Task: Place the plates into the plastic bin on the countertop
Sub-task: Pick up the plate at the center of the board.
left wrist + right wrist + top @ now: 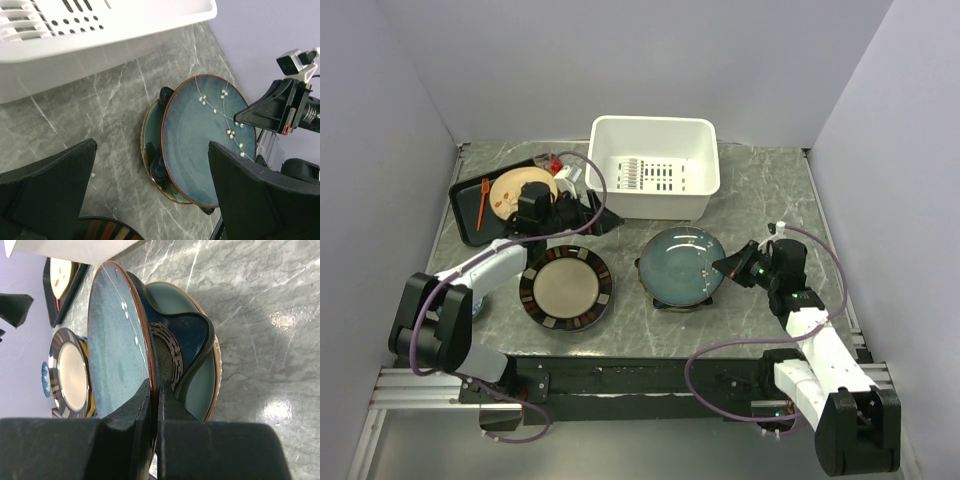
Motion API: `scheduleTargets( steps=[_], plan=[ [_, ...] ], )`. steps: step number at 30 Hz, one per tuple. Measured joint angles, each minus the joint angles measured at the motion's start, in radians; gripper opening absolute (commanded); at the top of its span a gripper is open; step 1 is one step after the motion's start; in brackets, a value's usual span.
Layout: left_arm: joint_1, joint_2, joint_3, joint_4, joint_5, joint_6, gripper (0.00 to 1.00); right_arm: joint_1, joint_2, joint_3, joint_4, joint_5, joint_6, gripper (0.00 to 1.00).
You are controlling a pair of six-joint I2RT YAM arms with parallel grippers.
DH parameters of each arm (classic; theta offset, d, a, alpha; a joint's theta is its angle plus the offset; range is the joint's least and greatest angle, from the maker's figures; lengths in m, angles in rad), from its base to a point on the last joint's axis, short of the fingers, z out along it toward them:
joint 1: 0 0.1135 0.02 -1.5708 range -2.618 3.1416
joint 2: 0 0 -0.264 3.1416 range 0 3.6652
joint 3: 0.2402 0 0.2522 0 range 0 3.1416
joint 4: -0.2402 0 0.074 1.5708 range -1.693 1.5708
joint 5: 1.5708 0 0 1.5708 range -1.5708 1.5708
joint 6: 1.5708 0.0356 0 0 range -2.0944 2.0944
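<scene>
Gripping arm: right gripper (154, 390) is clamped tight on the near rim of the blue dotted plate (117, 340), one finger on its top face and one beneath
Plate in the grip: tilted, the pinched edge raised off the stack and the opposite edge low against the dishes below; it sits over the right half of the countertop (770, 190), in front of the plastic bin (665, 205) and apart from it
Stack below: navy star-shaped plate (192, 337) directly under, then a glossy teal plate (202, 385)
Idle arm: left gripper (600, 217) has its jaws spread wide with nothing between them, hovering between the black tray (468, 222) and the bin's near-left corner (its camera looks across at the lifted plate)
Bin: at the back of the countertop, slotted base showing
Left of the stack: dark-rimmed beige plate (565, 287) lying flat, apart from both grippers
Tray: far left, carrying a beige plate (520, 190) with an orange utensil (483, 200) beside it
</scene>
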Motion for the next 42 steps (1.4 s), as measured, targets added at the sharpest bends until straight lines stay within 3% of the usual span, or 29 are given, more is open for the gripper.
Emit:
scheduleTargets(
  steps=[26, 42],
  plan=[
    [-0.053, 0.039, 0.0, 0.034, 0.113, 0.018, 0.99, -0.023, -0.105, 0.0, 0.013, -0.082, -0.012, 0.0],
    [-0.121, 0.133, 0.071, 0.014, 0.178, 0.06, 0.79, -0.023, -0.129, -0.003, 0.118, -0.158, 0.027, 0.0]
  ],
)
